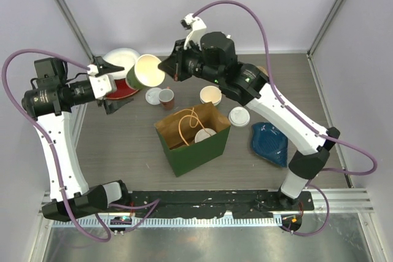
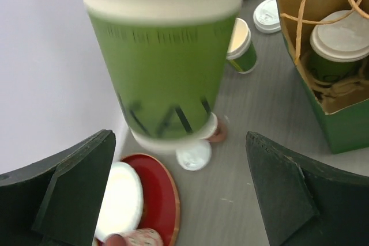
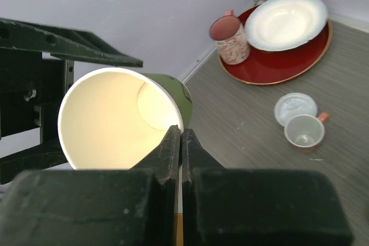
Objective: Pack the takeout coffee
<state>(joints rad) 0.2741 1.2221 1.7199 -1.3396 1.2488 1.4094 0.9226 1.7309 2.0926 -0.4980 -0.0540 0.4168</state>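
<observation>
One white-lidded green paper cup [image 1: 206, 135] sits in the green paper bag [image 1: 198, 154], but the right gripper [image 3: 180, 136] pinches a big open green cup [image 1: 145, 72] by its rim in the air, not packed yet, beside the wide-open left gripper [image 1: 110, 87].

1. Green paper cup [image 2: 164, 73]: paper wall, matt green outside; inside cream, smooth, with a faint sheen.
2. Carrier bag [image 1: 199, 151]: paper, matt green outside, plain brown kraft inside.
3. Loose lid [image 1: 239, 116]: white plastic, smooth.
4. Red plate [image 3: 271, 74] and white bowl [image 3: 286, 20]: glossy, glazed look.
5. Tabletop [image 1: 123, 145]: grey wood-grain, matt.
</observation>
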